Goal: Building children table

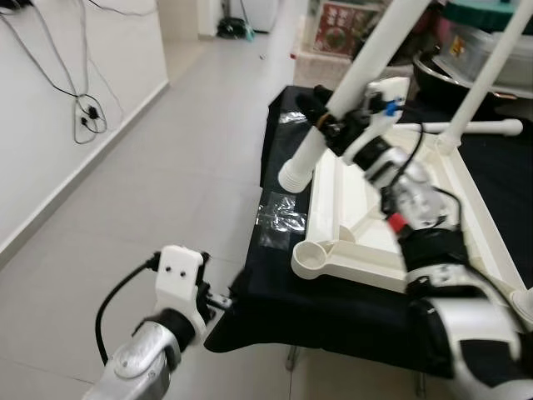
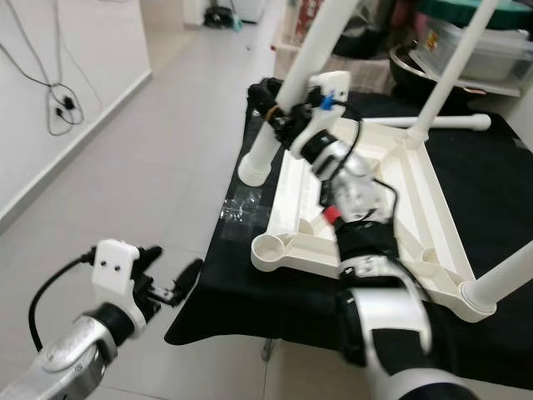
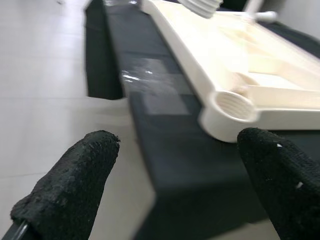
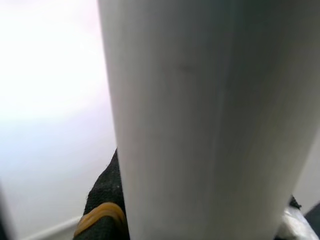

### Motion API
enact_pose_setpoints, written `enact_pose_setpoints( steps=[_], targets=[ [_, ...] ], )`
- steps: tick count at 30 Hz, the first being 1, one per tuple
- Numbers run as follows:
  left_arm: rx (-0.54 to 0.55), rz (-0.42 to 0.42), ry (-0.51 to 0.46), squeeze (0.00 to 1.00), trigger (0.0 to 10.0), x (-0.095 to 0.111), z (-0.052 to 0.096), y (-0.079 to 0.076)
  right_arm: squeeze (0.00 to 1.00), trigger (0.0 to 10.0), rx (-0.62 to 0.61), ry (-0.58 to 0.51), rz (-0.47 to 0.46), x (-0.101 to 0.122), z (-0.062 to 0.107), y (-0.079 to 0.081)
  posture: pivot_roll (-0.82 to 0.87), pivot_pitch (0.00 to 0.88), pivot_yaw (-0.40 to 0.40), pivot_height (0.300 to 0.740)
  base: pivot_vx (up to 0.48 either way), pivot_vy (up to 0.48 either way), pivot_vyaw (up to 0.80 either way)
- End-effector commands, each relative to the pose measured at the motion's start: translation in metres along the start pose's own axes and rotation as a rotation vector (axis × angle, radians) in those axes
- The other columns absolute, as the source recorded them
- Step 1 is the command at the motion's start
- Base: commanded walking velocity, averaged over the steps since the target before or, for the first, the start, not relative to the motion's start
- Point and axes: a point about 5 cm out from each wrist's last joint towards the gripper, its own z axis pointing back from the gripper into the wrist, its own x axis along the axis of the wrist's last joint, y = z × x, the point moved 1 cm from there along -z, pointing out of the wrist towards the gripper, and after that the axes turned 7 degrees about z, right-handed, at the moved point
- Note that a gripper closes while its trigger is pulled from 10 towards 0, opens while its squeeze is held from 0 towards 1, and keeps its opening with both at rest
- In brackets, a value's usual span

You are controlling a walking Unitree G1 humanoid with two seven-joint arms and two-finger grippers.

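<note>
Pale grey floor tiles (image 1: 183,167) and a white wall with dangling black cables (image 1: 87,112) lie on the robot's left, where the left claw (image 2: 166,287) is held low, its two black fingers spread wide and holding nothing, just off the near corner of the low desk covered with black cloth (image 1: 275,308). From the left wrist view the open round corner socket (image 3: 234,104) of the upturned cream plastic children's table top (image 1: 358,212) is seen lying between the fingertips and somewhat beyond them, untouched. Further right, the long white plastic table leg (image 1: 333,112) is held slantwise in the right claw (image 1: 329,125), which is closed around it not far above its ribbed lower end; that end hangs just beyond the far left edge of the table top, above the cloth. To the right again, another white leg (image 1: 487,71) is already standing in a far socket, and one more lies flat on the cloth (image 1: 466,127). The step in hand is judged to be seating the gripped leg. For that, the leg should be swung upright, its ribbed end centred over an empty socket, and then pressed or turned straight down; the table top would best be steadied by the free left claw so that it is not slid across the cloth.
</note>
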Motion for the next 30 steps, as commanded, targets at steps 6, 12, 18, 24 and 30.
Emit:
enact_pose_setpoints(
  steps=[6, 12, 18, 24, 30],
  targets=[
    [-0.227, 0.128, 0.095, 0.00, 10.0, -0.012, 0.018, -0.036, 0.00, 10.0, 0.299, 0.148, -0.004, -0.006, 0.022, 0.002, 0.14, 0.154, -0.111, 0.740, 0.000, 0.000, 0.00],
    [-0.288, 0.161, 0.125, 0.00, 10.0, -0.015, 0.033, -0.053, 0.00, 10.0, 0.456, 0.122, -0.010, -0.011, 0.026, 0.010, 0.15, 0.188, -0.111, 0.740, 0.000, 0.000, 0.00],
    [-0.280, 0.160, 0.142, 0.00, 10.0, -0.018, 0.039, -0.056, 0.00, 10.0, 0.549, 0.122, 0.015, -0.015, 0.023, 0.018, 0.16, 0.197, -0.109, 0.740, 0.000, 0.000, 0.00],
    [-0.284, 0.164, 0.158, 0.00, 10.0, -0.017, 0.043, -0.058, 0.00, 10.0, 0.644, 0.161, 0.019, -0.020, 0.024, 0.025, 0.16, 0.205, -0.107, 0.740, 0.000, 0.000, 0.00],
    [-0.282, 0.164, 0.166, 0.00, 10.0, -0.017, 0.047, -0.059, 0.00, 10.0, 0.707, 0.183, 0.021, -0.022, 0.026, 0.028, 0.16, 0.204, -0.105, 0.740, 0.000, 0.000, 0.00]
  ],
)
